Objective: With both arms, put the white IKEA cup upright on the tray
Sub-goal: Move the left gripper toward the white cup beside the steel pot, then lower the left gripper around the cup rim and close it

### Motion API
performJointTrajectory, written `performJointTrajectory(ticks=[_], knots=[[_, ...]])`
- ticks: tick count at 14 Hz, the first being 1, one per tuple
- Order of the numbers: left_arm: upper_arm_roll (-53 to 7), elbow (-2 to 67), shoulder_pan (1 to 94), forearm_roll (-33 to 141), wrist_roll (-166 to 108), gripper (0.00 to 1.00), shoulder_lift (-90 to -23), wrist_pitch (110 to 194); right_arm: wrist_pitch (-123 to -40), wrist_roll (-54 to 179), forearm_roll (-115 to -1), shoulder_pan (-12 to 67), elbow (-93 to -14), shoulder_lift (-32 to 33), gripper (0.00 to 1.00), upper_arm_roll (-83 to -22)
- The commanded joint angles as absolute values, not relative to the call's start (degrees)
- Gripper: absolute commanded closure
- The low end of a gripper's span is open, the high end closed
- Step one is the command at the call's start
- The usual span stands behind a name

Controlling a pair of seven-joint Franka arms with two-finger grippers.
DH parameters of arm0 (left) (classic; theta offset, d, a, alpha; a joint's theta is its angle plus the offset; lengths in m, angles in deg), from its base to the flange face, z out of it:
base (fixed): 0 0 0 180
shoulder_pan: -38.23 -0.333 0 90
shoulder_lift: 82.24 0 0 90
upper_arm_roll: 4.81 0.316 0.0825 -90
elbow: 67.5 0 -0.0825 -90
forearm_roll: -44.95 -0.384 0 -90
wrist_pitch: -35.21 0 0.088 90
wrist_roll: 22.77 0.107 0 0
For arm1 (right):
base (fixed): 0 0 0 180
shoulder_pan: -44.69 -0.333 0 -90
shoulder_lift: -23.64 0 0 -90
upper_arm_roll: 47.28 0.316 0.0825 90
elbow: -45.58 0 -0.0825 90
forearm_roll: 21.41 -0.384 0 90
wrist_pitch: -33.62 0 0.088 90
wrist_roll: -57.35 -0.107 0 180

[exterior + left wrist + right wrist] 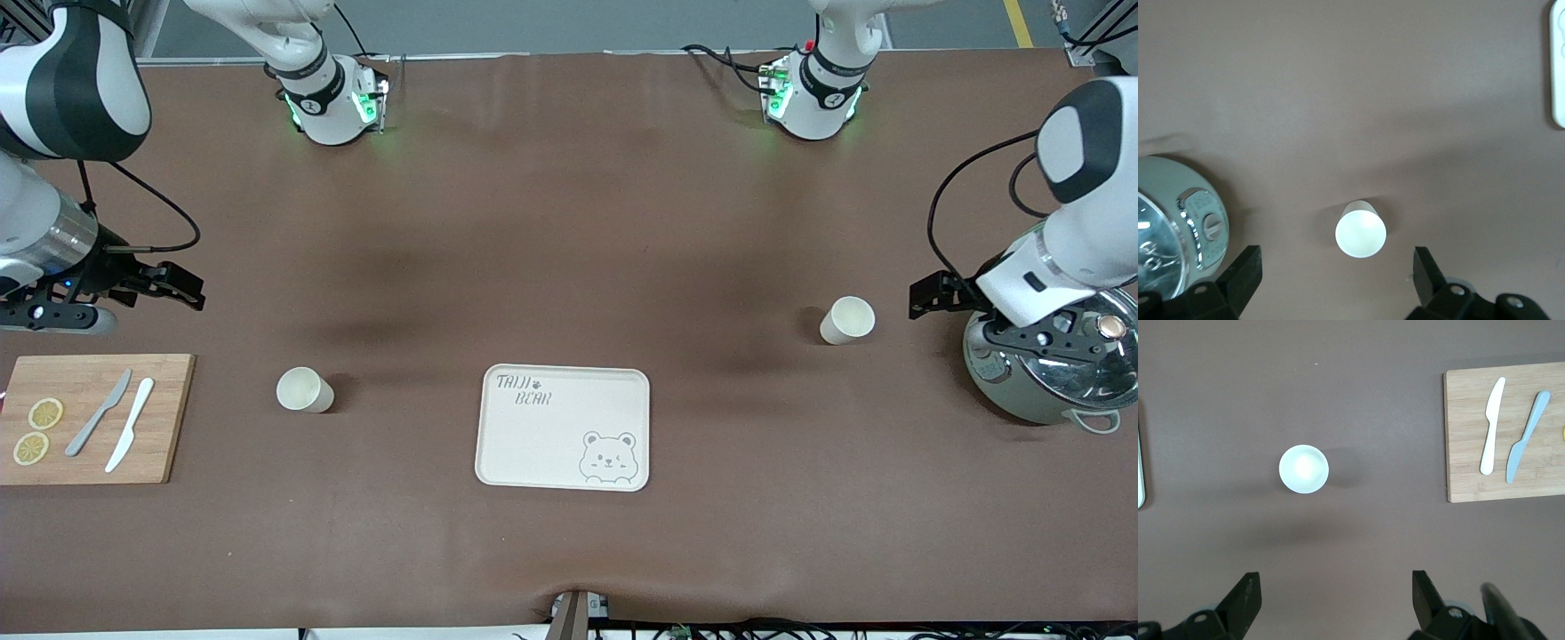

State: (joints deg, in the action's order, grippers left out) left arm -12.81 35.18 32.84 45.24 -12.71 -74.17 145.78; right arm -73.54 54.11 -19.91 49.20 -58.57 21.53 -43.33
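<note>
Two white cups (846, 320) (304, 390) stand either side of the empty tray (564, 427); left gripper (1337, 272) and right gripper (1336, 600) hover wide open (holding nothing), where an off-centre descent could topple a cup

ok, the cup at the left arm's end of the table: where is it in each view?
Front view: cup on the table between the tray and the rice cooker.
Left wrist view: centred low, past the open left gripper.
Right wrist view: not in it; the cup there is another one.
Shared landmark: the tray's edge.
</note>
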Motion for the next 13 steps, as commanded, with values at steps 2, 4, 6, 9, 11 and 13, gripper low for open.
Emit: performJointTrajectory(ticks=[2, 4, 6, 9, 11, 13], knots=[[-12.90, 44.63, 33.04, 44.95, -11.96, 0.00, -75.03, 156.38, -73.34, 54.27, -19.21, 49.78, -57.95, 21.35, 0.00, -42.71], [-12.90, 48.15, 32.95, 44.86, -10.74, 0.00, -75.03, 160.87, -73.34, 54.27, -19.21, 49.78, -58.04, 21.35, 0.00, -42.71], [-12.89, 51.93, 31.56, 44.86, -9.07, 0.00, -75.21, 165.79, -73.34, 54.27, -19.21, 49.78, -57.95, 21.35, 0.00, -42.71], [-12.90, 55.72, 29.71, 44.77, -6.17, 0.00, -74.51, 172.30, -73.43, 54.19, -19.21, 49.78, -57.95, 21.35, 0.00, -42.71], [-12.90, 56.78, 29.26, 44.86, -4.67, 0.00, -73.28, 174.33, -73.43, 54.19, -19.21, 49.78, -58.04, 21.35, 0.00, -42.71], [-12.90, 58.00, 28.56, 44.77, -4.49, 0.00, -72.66, 176.87, -73.43, 54.19, -19.21, 49.78, -58.04, 21.35, 0.00, -42.71]])
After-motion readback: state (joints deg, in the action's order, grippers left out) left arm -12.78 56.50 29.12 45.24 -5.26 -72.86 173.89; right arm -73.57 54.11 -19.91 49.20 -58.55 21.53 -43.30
